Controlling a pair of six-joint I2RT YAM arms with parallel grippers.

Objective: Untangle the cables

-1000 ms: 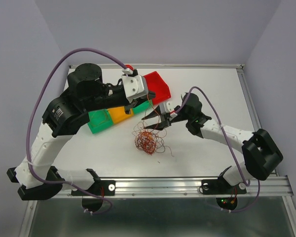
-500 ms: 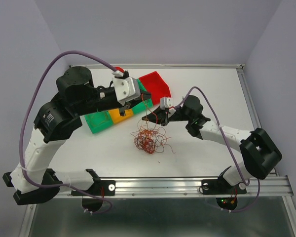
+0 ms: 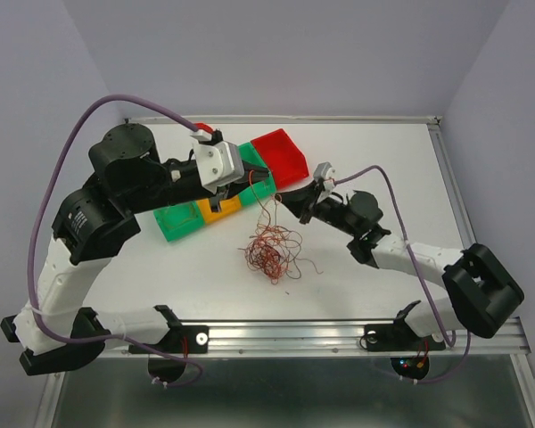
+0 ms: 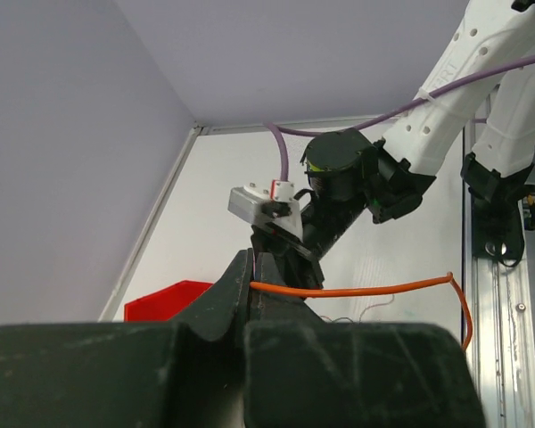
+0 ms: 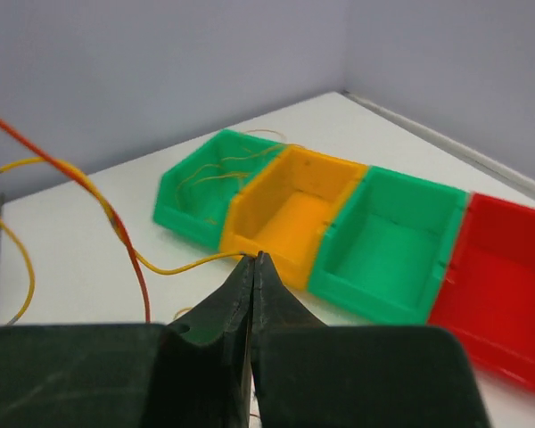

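Drawn closer together than a second ago, both arms stretch strands out of the cables, a loose tangle mid-table. Left gripper pinches an orange strand; right gripper clamps a yellow strand. Hair-thin, light and springy, they likely snag, so free ends are best pinched.

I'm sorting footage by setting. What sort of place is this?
Likely a robotics lab test cell: plain walls enclose a white table, the left arm and right arm are mounted on its metal rail, and coloured bins and tangled cables sit as props.
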